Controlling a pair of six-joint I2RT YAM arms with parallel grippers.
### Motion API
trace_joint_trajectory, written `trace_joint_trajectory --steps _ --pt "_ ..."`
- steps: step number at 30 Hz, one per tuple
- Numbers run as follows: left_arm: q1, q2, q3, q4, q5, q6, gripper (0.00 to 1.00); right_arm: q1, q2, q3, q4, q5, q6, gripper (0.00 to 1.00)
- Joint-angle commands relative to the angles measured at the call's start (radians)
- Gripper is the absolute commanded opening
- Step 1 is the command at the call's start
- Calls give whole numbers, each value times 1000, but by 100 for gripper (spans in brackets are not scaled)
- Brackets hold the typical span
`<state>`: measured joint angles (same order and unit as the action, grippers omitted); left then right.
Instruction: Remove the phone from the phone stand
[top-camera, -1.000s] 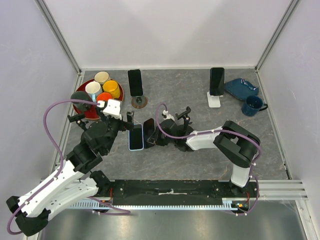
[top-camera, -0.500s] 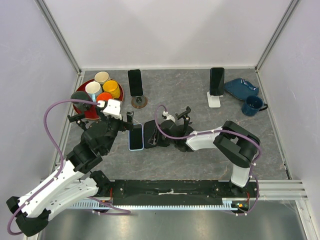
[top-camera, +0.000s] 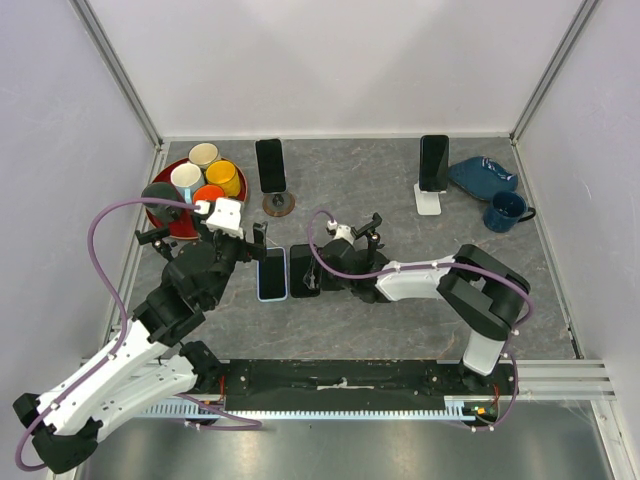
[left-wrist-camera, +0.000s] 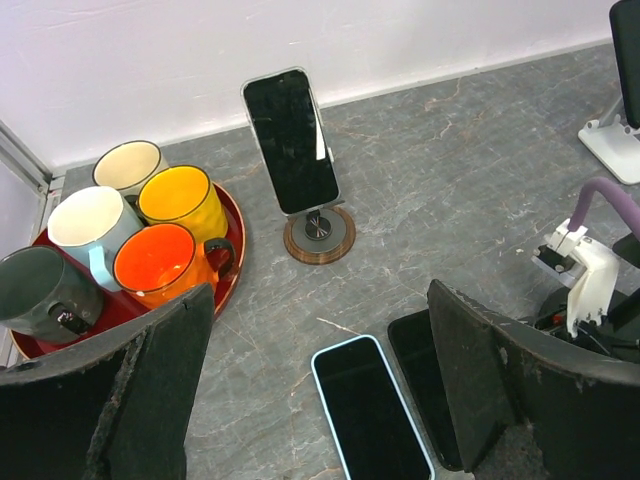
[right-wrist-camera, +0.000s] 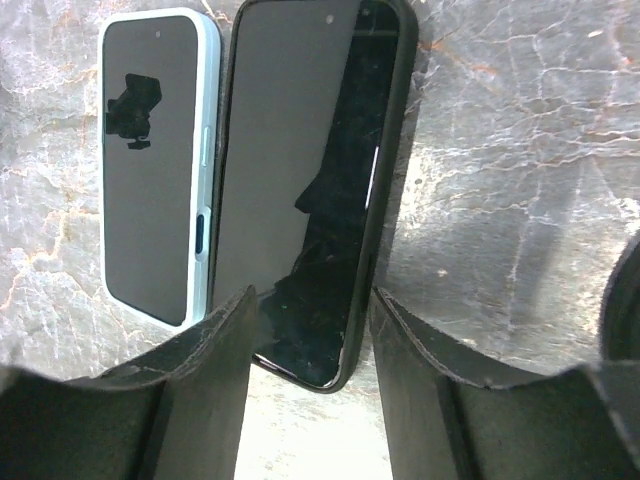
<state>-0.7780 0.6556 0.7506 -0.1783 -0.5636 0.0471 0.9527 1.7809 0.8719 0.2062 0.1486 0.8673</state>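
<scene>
a black phone (top-camera: 304, 271) lies flat and face up on the grey table (top-camera: 400, 330), just left of centre in the overhead view. a light blue phone (top-camera: 271, 273) lies flat along its left edge, the two side by side and touching or very nearly so.

the right claw (right-wrist-camera: 315, 295) sits low at the black phone's near end. its two fingers are parted to a middling width, one over the screen and the other just off the right edge. the wrist view does not settle whether they touch the phone. the left claw (left-wrist-camera: 320, 300) hovers above the light blue phone, spread wide and holding nothing.

toward the upper left, a dark phone (left-wrist-camera: 291, 140) leans upright on a round wooden stand (left-wrist-camera: 318, 235). in the upper right of the overhead view, another dark phone (top-camera: 433, 162) stands on a white stand (top-camera: 429, 199).

left of the wooden stand, a red tray (left-wrist-camera: 110, 308) carries five mugs (left-wrist-camera: 160, 265): cream, white, yellow, orange and dark green. just right of the white stand lie a blue dish (top-camera: 482, 176) and a blue mug (top-camera: 505, 211).
</scene>
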Motion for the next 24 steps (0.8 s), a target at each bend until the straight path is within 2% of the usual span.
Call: trace_joint_trajectory --steps 1,5,11,19,22,24 --pt "9 2 3 14 21 28 93 3 -60 38 -8 43 -92 57" --pt "16 3 6 10 28 23 100 9 -127 41 -14 31 -165 74" --pt "28 -8 7 14 31 -7 100 9 -266 47 -19 -20 -290 97" --pt "42 -16 7 19 105 -35 100 9 -498 70 -65 -35 -479 98" --pt "45 -11 3 26 155 -38 100 8 -592 68 -111 25 -533 98" --pt "45 -1 4 30 215 -38 100 9 -659 64 -164 144 -574 98"
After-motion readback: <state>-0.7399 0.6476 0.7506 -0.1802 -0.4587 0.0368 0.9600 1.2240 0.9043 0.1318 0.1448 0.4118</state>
